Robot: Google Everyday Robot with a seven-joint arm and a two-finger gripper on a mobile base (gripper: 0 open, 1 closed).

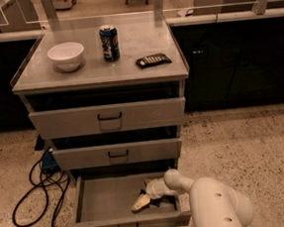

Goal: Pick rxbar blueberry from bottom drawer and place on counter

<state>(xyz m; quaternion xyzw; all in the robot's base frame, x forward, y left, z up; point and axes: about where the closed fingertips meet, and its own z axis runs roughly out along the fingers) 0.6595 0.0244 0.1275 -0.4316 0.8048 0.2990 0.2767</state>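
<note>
The bottom drawer [98, 204] is pulled out, showing its flat grey tray. My gripper [143, 199] reaches down into the right part of the tray from my white arm [214, 206]. A small dark flat thing [156, 203], which seems to be the rxbar blueberry, lies right under the gripper and is mostly hidden by it. I cannot tell whether the gripper holds it. The counter [93, 70] is the pale-grey top of the cabinet above.
On the counter stand a white bowl [66, 55], a blue soda can [109, 42] and a longer dark bar [153, 60]. The two upper drawers [107, 117] stand slightly open. Black cables [37, 194] lie on the floor at the left.
</note>
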